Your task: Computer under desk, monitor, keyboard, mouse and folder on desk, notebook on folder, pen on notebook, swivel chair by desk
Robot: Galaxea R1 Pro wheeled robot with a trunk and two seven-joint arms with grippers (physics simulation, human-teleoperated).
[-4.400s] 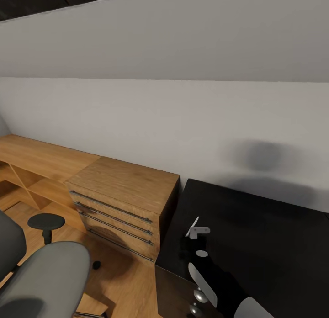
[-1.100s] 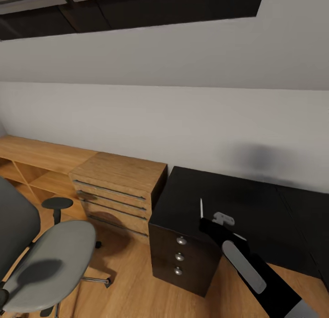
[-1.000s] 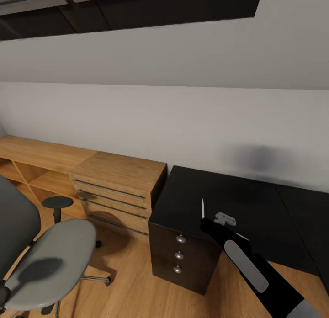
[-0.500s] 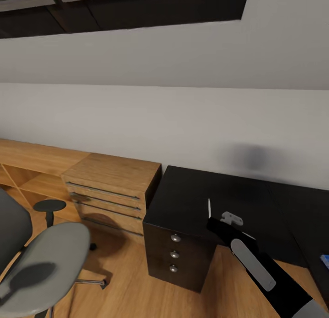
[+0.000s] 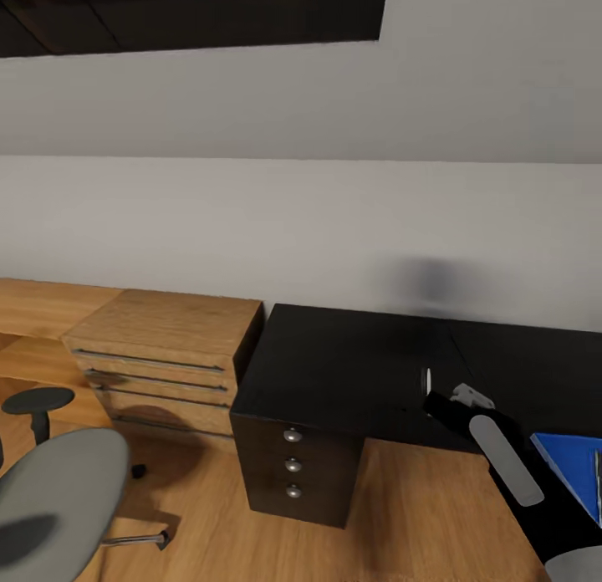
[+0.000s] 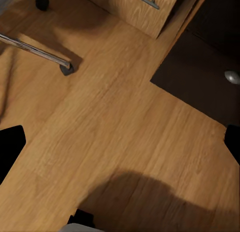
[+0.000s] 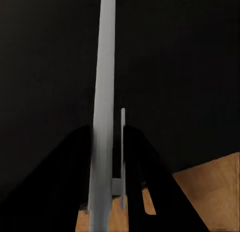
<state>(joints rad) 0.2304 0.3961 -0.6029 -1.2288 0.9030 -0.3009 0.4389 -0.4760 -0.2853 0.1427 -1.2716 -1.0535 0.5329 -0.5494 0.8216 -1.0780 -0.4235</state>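
Your right end effector [image 5: 431,387] hovers over the front edge of the black table [image 5: 351,365]; its fingers [image 7: 131,157] are closed on a thin grey-white pen with a clip. Your left end effector [image 6: 120,137] has its jaws spread wide above the wood floor [image 6: 115,122]. The blue folder [image 5: 577,469] lies on the table just right of your right arm. The swivel chair [image 5: 50,498] stands well apart to the left, past the light-wood cabinet [image 5: 159,356].
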